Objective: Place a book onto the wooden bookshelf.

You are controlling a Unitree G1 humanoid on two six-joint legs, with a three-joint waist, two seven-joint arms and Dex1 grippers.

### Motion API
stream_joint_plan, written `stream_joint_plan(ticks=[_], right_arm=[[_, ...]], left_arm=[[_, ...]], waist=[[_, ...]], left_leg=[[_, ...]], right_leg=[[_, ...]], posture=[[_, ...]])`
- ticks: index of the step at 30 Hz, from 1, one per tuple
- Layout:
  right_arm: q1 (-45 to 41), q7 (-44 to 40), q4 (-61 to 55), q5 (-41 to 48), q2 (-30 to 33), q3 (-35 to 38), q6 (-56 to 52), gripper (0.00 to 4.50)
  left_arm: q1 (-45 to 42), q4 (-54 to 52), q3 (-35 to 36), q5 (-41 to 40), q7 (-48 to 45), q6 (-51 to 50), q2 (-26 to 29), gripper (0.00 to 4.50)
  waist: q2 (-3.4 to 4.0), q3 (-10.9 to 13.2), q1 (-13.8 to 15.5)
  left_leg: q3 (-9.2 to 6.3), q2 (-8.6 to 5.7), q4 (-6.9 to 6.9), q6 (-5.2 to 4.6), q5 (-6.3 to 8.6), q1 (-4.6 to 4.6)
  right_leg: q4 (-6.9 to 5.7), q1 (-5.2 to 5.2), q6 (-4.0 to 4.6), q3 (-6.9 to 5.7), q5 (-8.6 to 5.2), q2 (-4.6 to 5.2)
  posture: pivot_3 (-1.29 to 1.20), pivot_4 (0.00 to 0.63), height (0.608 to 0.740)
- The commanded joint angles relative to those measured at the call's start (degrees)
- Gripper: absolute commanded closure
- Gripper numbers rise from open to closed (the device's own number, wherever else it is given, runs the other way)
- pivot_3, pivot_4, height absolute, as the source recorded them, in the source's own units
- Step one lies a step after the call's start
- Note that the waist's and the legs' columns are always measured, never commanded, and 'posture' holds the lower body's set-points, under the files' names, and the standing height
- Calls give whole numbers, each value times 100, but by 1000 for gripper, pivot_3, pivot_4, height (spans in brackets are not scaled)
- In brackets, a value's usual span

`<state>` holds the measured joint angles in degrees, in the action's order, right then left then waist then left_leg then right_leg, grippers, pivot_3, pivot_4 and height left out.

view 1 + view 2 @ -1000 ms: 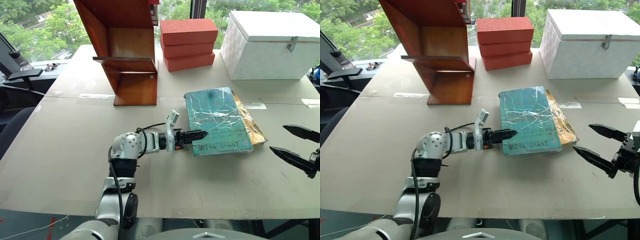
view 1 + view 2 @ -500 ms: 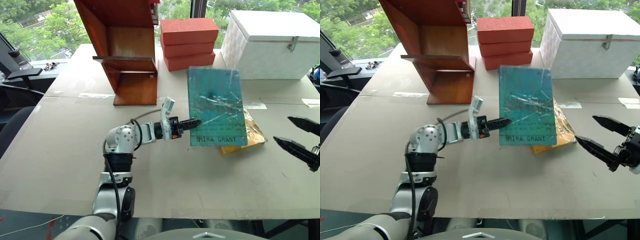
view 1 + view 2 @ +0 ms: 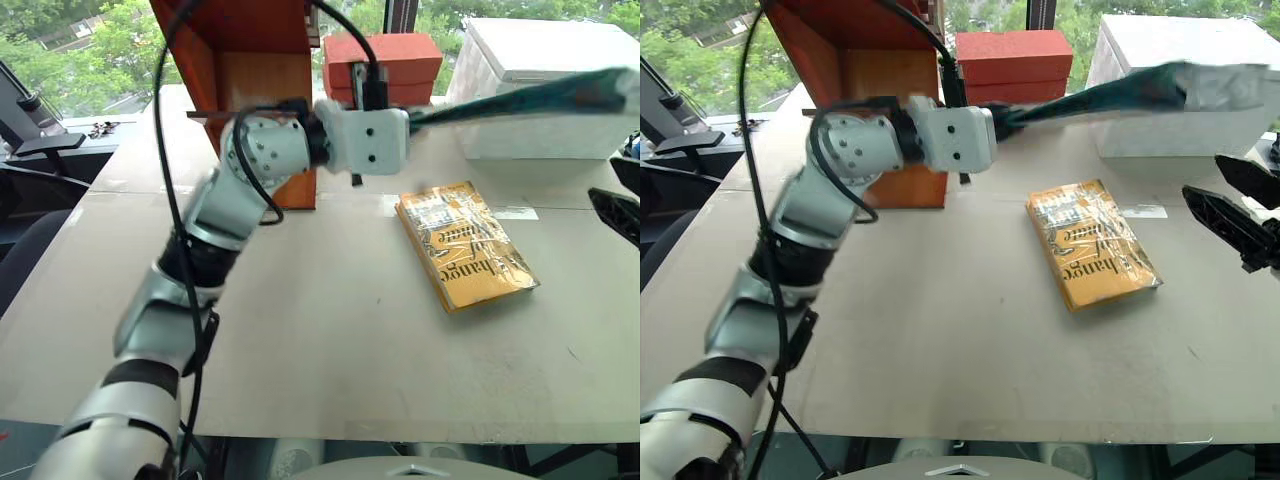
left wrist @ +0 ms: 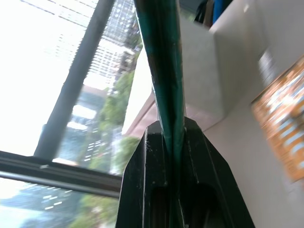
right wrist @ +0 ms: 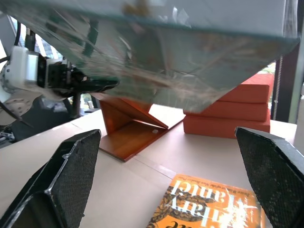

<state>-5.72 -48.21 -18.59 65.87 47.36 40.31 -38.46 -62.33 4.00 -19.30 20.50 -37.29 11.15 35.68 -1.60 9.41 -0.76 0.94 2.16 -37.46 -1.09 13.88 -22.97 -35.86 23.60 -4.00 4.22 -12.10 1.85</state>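
We see a yellow-orange book (image 3: pixel 466 246) lying flat on the pale table (image 3: pixel 330 360), its cover glossy. Behind it, three red-orange bricks (image 3: pixel 385 62) sit stacked, and beside them stands a white box (image 3: pixel 540 50). Green trees (image 3: pixel 70 45) show through the window.

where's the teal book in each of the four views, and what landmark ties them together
Left eye view: the book, upper right, held edge-on above the table.
Right eye view: upper right, same pose.
Left wrist view: a thin teal edge rising from the left gripper.
Right wrist view: across the top.
Shared landmark: the yellow-orange book, flat on the table.
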Motion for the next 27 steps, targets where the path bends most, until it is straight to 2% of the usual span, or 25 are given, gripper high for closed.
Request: stream_joint_plan(ticks=[1,10,17,27], right_arm=[[-344,-17,126,158,104,-147,-49,0],[-1419,-65,535,875,44,-687,-565,0],[-2005,-227,915,603,-61,-1112,-533,0],[-2059,-308,998,351,-207,-1168,-444,0]], left_arm=[[-77,-38,328,614,480,133,283,4470],[855,-539,938,1301,2,-961,1454,4470],[1464,-910,1299,1399,-510,-1871,1843,4470],[1624,-1155,1321,1569,-831,-2425,2070,4470]], waist=[[-1,1,0],[7,8,-15],[-10,21,27],[-10,21,-4]], left_leg=[[0,0,1,0,0,1],[-2,10,9,0,0,-2],[-3,8,-1,0,0,-14],[-2,9,0,0,0,-13]], right_leg=[[0,0,-1,0,0,0],[-7,10,-3,-9,0,-5],[-5,10,-3,-14,0,0],[-8,14,-3,-14,0,0]], posture=[[0,150,740],[0,150,740],[0,150,740],[0,150,740]])
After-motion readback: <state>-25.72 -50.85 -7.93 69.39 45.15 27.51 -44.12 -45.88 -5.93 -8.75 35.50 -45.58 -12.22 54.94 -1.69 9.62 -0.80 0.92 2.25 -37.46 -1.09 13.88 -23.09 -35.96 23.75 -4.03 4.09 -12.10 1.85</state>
